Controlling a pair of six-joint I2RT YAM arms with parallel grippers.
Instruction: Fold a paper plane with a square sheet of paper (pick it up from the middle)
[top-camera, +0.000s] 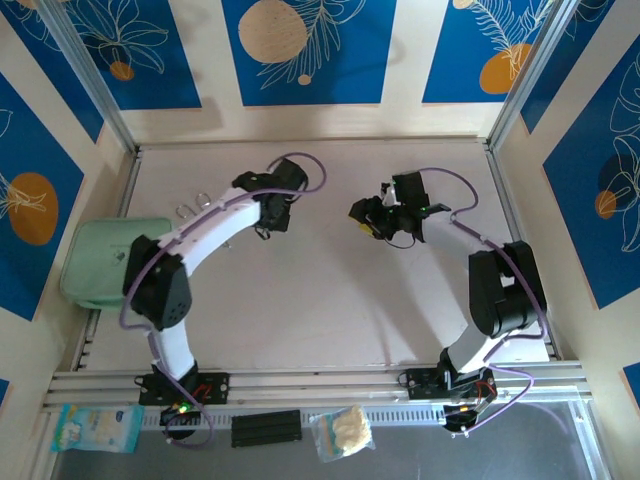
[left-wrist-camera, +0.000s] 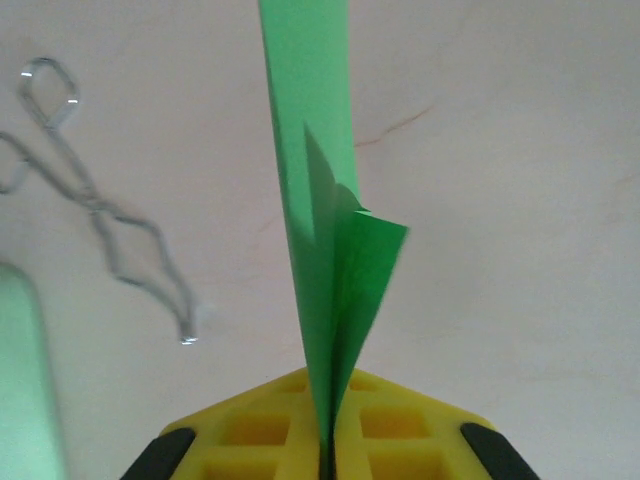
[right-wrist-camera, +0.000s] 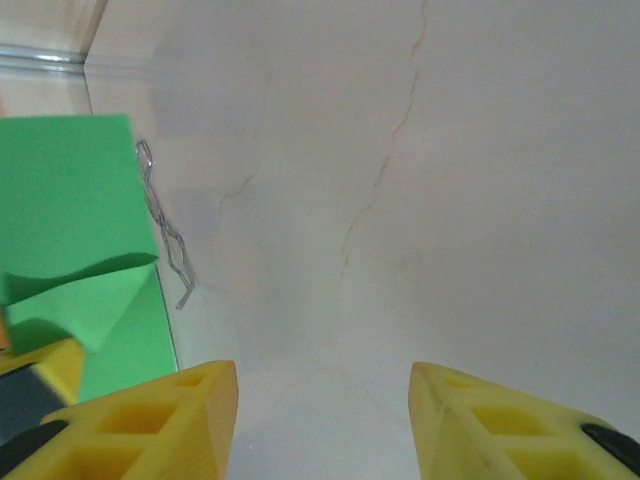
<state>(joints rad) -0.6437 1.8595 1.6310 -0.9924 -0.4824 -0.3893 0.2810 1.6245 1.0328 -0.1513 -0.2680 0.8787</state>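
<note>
My left gripper (left-wrist-camera: 328, 440) is shut on the folded bright green sheet of paper (left-wrist-camera: 318, 180). The sheet stands edge-on and runs straight away from the jaws, with a creased flap splaying to the right. In the right wrist view the same green paper (right-wrist-camera: 70, 200) shows flat-on at the left edge, with a fold across it. I cannot tell whether its shape is the paper plane's dart. My right gripper (right-wrist-camera: 323, 385) hangs open over bare table beside the paper, nothing between its yellow fingers (right-wrist-camera: 170, 420). From above, the left gripper (top-camera: 268, 215) and right gripper (top-camera: 365, 215) face each other at mid-table.
A bent metal wire piece (left-wrist-camera: 100, 220) lies on the table left of the paper, also seen as the wire (right-wrist-camera: 165, 235). A pale mint-green pouch (top-camera: 105, 260) sits at the left table edge. Small packets (top-camera: 340, 432) and a black block (top-camera: 265, 428) lie below the front rail.
</note>
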